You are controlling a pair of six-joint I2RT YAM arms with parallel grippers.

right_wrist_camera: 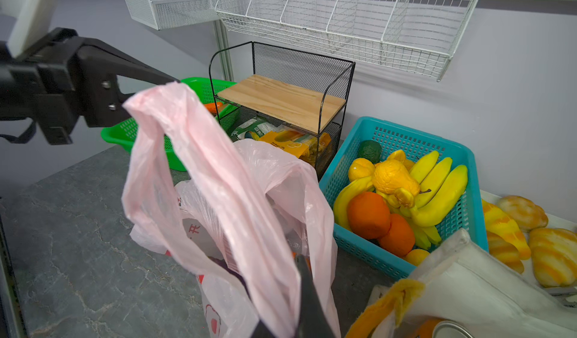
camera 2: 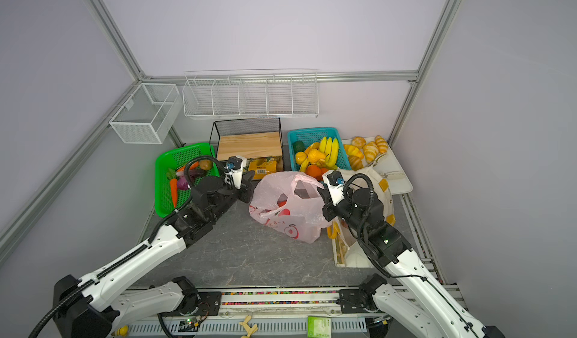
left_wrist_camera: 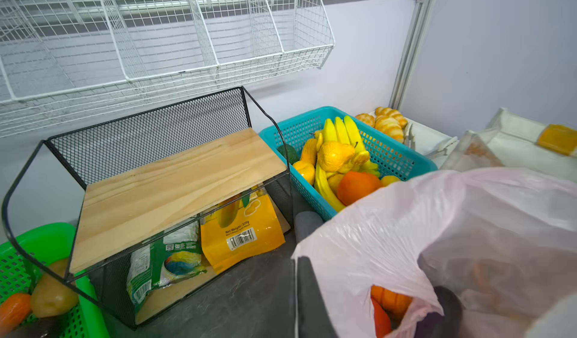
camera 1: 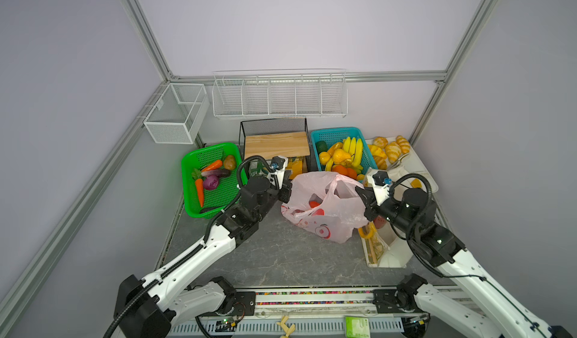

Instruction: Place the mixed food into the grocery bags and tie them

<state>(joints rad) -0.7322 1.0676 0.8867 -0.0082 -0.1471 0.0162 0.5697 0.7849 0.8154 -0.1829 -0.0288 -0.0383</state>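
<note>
A grey marbled stone-look bench (camera 1: 274, 258) lies in a booth of pale lilac walls (camera 1: 281, 24) and aluminium posts (camera 1: 472, 24), with a white wire rack (camera 1: 279, 96) on the back wall. Mid-bench, toward the back edge, stands the thin translucent pink plastic bag (camera 1: 324, 208), with red and orange food (camera 1: 313, 203) showing through. The right tool (camera 1: 360, 194) is clamped on a bag handle. The left tool (camera 1: 285, 193) meets the bag's left side with plastic across its fingers; whether it grips, I cannot tell.

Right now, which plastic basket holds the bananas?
The teal basket, right of the black mesh shelf, holds the bananas; the green basket, left of it, has carrots.
</note>
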